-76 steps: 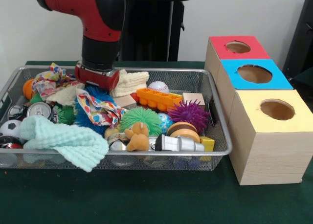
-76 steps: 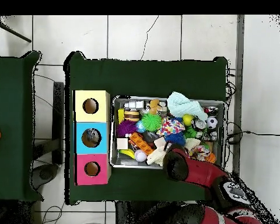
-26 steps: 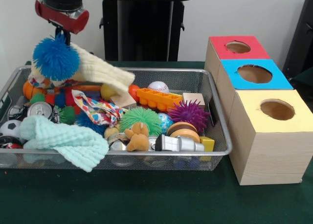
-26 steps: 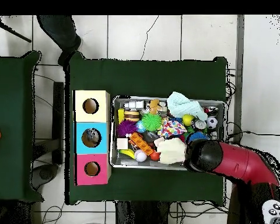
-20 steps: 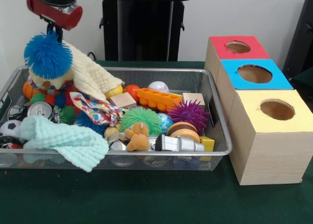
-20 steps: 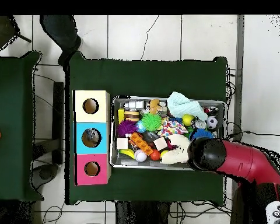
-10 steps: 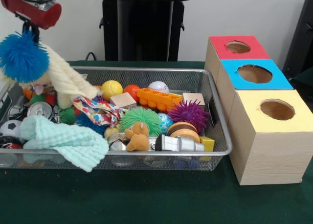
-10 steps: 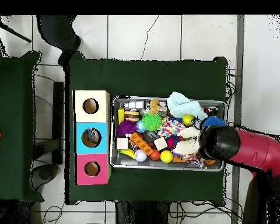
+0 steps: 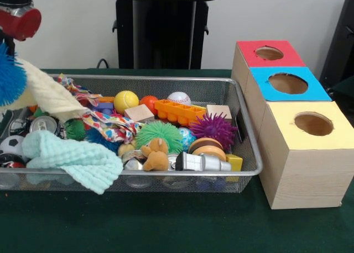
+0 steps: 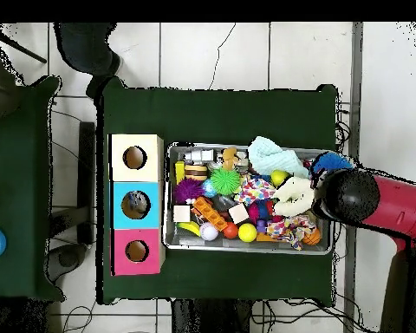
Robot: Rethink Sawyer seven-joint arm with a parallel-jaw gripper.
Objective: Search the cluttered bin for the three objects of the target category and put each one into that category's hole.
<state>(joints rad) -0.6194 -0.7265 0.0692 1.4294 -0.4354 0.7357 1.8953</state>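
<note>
1. Green cloth covers the bench; a wire bin stands on it beside three wooden boxes, topped red, blue and yellow, each with a round hole.
2. At the bin's end away from the boxes, the gripper hangs above the rim, pinching a blue spiky ball; a cream cloth hangs with it and trails into the bin.
3. In the overhead view something grey seems to lie in the blue box's hole; the other two holes look empty.
4. I judge the task to be at an early stage: purple and green spiky balls lie in the bin, and the carried ball is well apart from the boxes.
</note>
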